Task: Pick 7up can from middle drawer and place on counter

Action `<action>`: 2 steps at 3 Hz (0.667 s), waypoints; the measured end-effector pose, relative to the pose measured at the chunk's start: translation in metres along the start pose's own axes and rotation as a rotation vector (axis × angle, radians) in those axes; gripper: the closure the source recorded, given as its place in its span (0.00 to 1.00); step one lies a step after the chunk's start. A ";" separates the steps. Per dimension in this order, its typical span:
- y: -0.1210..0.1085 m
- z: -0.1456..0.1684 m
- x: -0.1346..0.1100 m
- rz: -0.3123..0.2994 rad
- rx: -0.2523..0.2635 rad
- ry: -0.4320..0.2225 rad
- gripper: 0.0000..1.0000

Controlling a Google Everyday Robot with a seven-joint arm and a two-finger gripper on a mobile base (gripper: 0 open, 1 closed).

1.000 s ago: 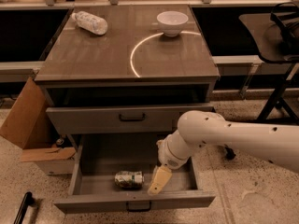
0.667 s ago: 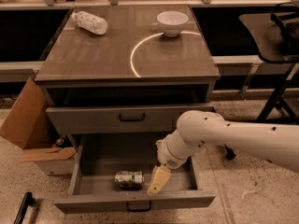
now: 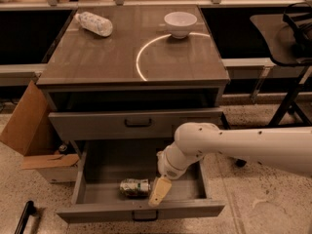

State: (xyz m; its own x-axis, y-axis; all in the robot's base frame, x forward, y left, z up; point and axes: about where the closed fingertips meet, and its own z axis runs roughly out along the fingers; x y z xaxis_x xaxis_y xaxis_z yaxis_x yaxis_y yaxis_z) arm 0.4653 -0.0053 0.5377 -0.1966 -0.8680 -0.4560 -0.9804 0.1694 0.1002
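Observation:
The 7up can (image 3: 135,187) lies on its side in the open middle drawer (image 3: 92,191), near the front, a little left of centre. My gripper (image 3: 159,191) hangs from the white arm (image 3: 243,145) that reaches in from the right. Its pale fingers point down into the drawer just right of the can, very close to its right end. The counter (image 3: 107,57) is the glossy grey-brown cabinet top with a pale arc line.
A clear crinkled plastic bottle (image 3: 95,23) lies at the counter's back left and a white bowl (image 3: 180,23) stands at its back right. The upper drawer (image 3: 138,123) is shut. A cardboard box (image 3: 29,130) leans at the cabinet's left. A dark chair (image 3: 290,43) stands at right.

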 end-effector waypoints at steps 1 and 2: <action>-0.030 0.058 0.012 -0.006 -0.008 -0.056 0.00; -0.030 0.058 0.012 -0.006 -0.008 -0.056 0.00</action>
State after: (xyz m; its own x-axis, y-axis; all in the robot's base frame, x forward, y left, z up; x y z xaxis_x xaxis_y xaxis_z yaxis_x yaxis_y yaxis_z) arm 0.4916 0.0065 0.4784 -0.1915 -0.8416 -0.5050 -0.9815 0.1609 0.1041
